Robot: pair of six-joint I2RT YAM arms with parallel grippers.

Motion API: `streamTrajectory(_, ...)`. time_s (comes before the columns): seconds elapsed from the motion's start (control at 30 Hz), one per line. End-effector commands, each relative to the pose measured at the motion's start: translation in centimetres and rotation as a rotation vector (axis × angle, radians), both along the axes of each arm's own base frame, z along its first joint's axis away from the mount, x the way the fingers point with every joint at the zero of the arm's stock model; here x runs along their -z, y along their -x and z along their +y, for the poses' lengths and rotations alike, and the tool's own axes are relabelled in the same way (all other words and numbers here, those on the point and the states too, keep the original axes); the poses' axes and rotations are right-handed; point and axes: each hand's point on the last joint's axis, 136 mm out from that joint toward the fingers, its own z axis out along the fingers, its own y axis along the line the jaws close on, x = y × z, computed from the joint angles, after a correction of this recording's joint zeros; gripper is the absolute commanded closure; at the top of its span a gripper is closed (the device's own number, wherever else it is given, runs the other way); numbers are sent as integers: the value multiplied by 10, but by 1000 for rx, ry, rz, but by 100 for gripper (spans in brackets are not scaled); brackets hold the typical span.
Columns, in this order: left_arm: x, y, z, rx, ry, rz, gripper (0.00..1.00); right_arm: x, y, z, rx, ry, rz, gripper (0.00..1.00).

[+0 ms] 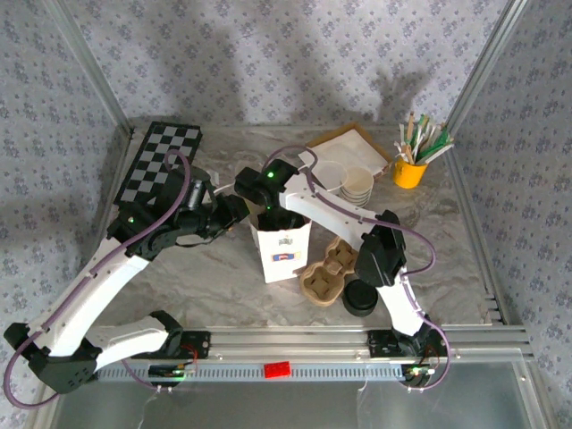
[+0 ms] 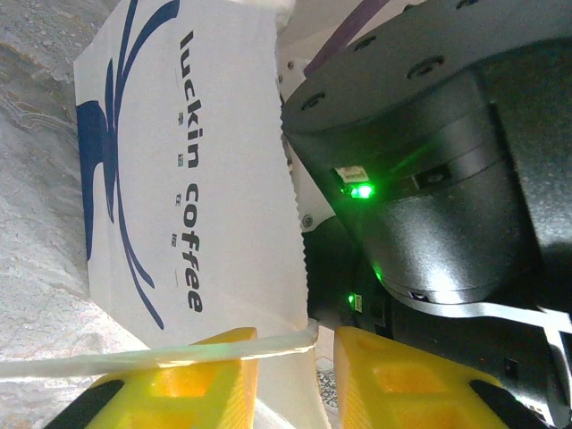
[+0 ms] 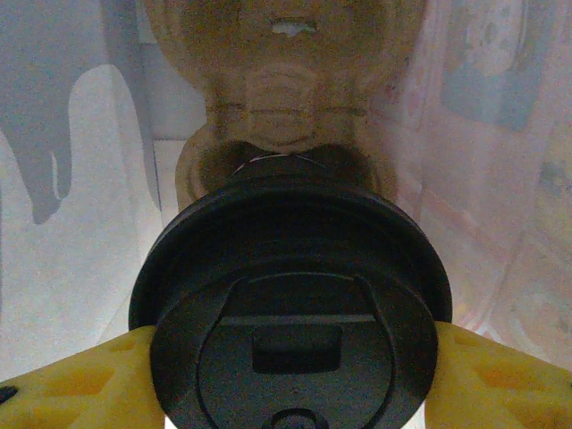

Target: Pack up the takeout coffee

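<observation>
A white "luckin coffee" paper bag stands open mid-table. My left gripper is part open around its left rim; in the left wrist view the yellow fingers sit close on either side of the bag's edge and cord handle. My right gripper reaches down into the bag. In the right wrist view it is shut on a black-lidded coffee cup, held just over a brown pulp carrier at the bag's bottom.
A second pulp carrier and a stack of black lids lie right of the bag. Behind it are stacked paper cups, napkins and a yellow cup of stirrers. A checkerboard is at the back left.
</observation>
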Motion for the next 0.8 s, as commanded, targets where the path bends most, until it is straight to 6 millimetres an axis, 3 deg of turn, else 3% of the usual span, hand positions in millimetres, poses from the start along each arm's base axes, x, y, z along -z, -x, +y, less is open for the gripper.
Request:
streamTrajectory(0.0, -13, -1, 3, -3, 2, -34, 71, -6, 2, -13, 10, 30, -22, 47)
streamTrajectory(0.5, -13, -4, 4, -13, -4, -33, 70, 8, -2, -14, -23, 62, -56, 47)
streamTrajectory(0.77, -17, -4, 2, -9, 2, -37, 67, 1, -5, -11, -25, 37, -91, 44)
